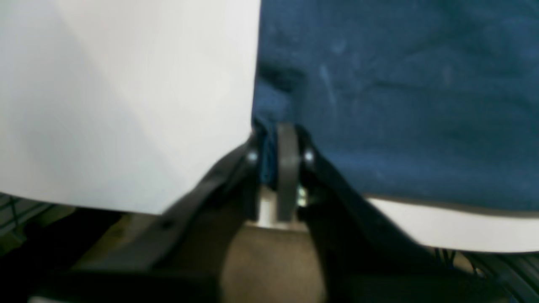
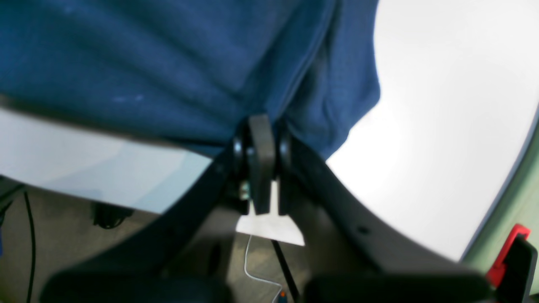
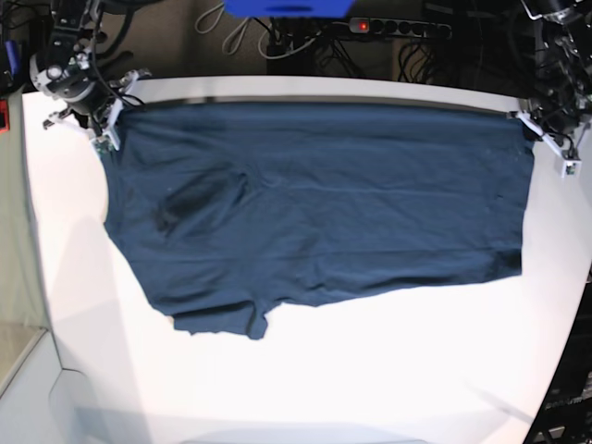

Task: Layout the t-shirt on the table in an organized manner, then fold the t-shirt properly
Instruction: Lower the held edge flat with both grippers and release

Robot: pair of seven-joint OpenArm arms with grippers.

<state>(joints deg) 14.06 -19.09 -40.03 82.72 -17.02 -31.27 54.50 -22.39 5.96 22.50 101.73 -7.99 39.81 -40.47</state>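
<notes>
— White table (image 3: 370,370) fills the near side; what's on it?

— Shirt (image 3: 314,203), navy, spread wide across the far half, its top edge along the far rim.

— And the grippers?

— Right gripper (image 2: 261,126) is pressed together, pinching one far corner. Left gripper (image 1: 278,134) sits at the other corner with cloth between its jaws; gripping or loosening, I can't tell.

This looks like a robotics lab or workshop. Behind the white table (image 3: 305,370) runs a black power strip (image 3: 400,28) with a lit red switch amid tangled cables (image 3: 277,42), and more loose cables (image 2: 29,235) trail across the bare floor.
</notes>
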